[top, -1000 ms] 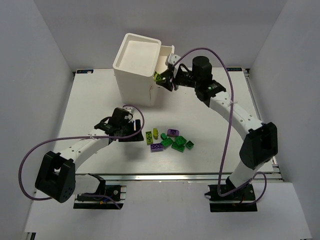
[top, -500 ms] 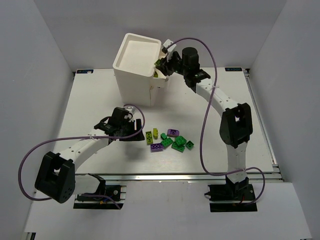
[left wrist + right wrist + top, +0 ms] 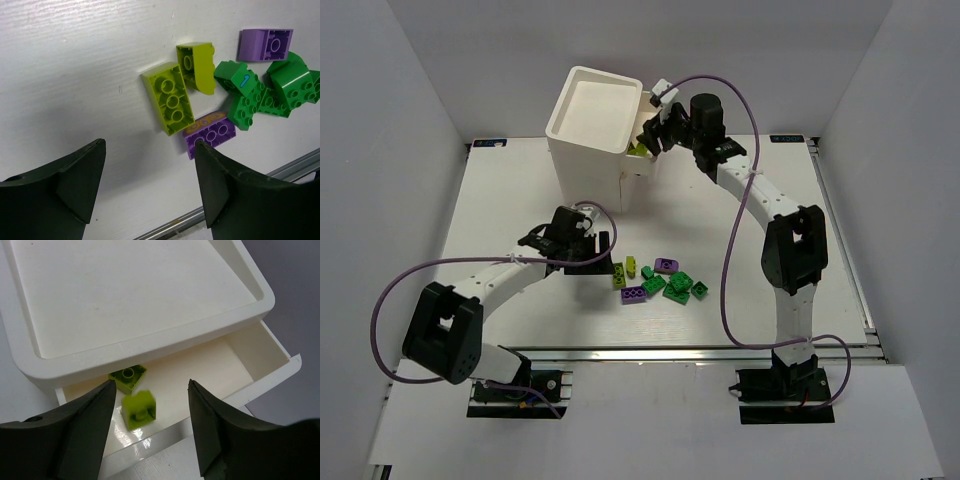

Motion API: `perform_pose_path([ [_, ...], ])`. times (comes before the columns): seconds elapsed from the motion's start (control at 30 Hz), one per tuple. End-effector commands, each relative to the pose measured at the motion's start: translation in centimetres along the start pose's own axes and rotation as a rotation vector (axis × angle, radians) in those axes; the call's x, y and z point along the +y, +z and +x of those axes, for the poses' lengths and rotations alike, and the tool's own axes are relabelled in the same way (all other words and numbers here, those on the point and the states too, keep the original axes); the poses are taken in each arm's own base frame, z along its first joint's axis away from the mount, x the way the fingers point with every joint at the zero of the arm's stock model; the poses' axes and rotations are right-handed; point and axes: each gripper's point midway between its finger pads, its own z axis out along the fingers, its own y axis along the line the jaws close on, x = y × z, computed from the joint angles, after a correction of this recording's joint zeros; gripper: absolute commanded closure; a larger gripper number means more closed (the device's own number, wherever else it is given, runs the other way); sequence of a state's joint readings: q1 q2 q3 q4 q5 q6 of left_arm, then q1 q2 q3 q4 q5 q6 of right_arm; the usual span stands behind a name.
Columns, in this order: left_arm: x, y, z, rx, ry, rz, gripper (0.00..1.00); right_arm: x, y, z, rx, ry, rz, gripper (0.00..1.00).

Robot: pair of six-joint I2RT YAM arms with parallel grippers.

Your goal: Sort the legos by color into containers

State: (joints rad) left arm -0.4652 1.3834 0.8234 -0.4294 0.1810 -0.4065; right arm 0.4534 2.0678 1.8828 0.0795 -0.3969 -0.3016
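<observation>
The right arm's jaws stood apart, gripping nothing, above the pulled-out top drawer (image 3: 260,352) of the white cabinet (image 3: 125,290). Between them, down in the drawer, showed a blurred yellow-green lego (image 3: 139,410). A second, shaded lego (image 3: 128,377) lay just beyond it under the cabinet's lip. The left arm's jaws also stood apart and empty over the bench (image 3: 75,75). Ahead between them lay two yellow-green legos (image 3: 169,98). A purple lego (image 3: 210,134) lay just beside one tip, with dark green legos (image 3: 260,90) farther out past it.

Top view, high over table (image 3: 500,200), covers both: left wrist close over legos (image 3: 170,100); right wrist over, seemingly, top drawer (image 3: 220,370).
</observation>
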Motion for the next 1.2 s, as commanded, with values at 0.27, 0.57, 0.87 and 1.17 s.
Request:
perform_pose_path([
  [0.27,-1.8,1.9,-2.8,0.017,0.040,0.040,0.19,-2.1,-4.2,-6.5,-0.118,-0.002,0.082,0.31],
  [0.57,-2.3,4.0,-0.3,0.177,0.051,0.014,0.21,-4.0,-9.5,-6.6,-0.118,0.031,0.176,0.30],
  [0.87,-2.4,5.1,1.3,0.230,0.067,-0.049,0.23,-4.7,-11.7,-4.2,-0.077,0.072,0.198,0.29],
  [1.17,-1.8,6.9,0.4,0.235,0.066,-0.187,0.45,-3.5,-13.2,-3.8,-0.071,0.084,0.173,0.29],
])
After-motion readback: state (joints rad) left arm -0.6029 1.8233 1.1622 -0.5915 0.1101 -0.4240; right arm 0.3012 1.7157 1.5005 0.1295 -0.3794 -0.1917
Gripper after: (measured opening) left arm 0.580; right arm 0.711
